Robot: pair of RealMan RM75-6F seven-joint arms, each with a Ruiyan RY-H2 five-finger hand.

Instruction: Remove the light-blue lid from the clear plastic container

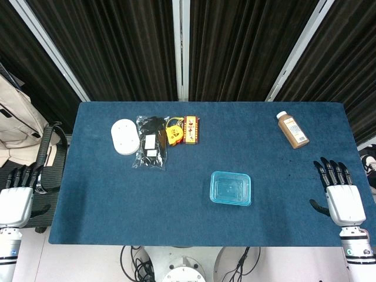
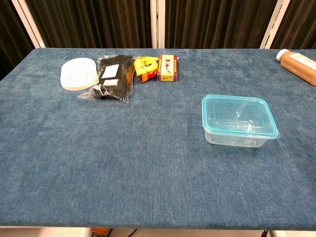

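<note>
The clear plastic container, its light-blue lid still seated, sits right of centre on the blue surface, long axis running left to right. Your right hand is nearer, held above the right edge, fingers extended and holding nothing. Your left hand hangs off the left edge, likewise empty.

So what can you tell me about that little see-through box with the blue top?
The clear plastic container is a shallow rectangular tub with rounded corners, see-through walls and apparently nothing inside. The light-blue lid, translucent with a raised rim, still sits on it and overhangs all round. It stands upright and flat on the blue table cloth, right of centre and toward the near side. Nothing else touches it; both hands are well away, the right hand being nearer.
</note>
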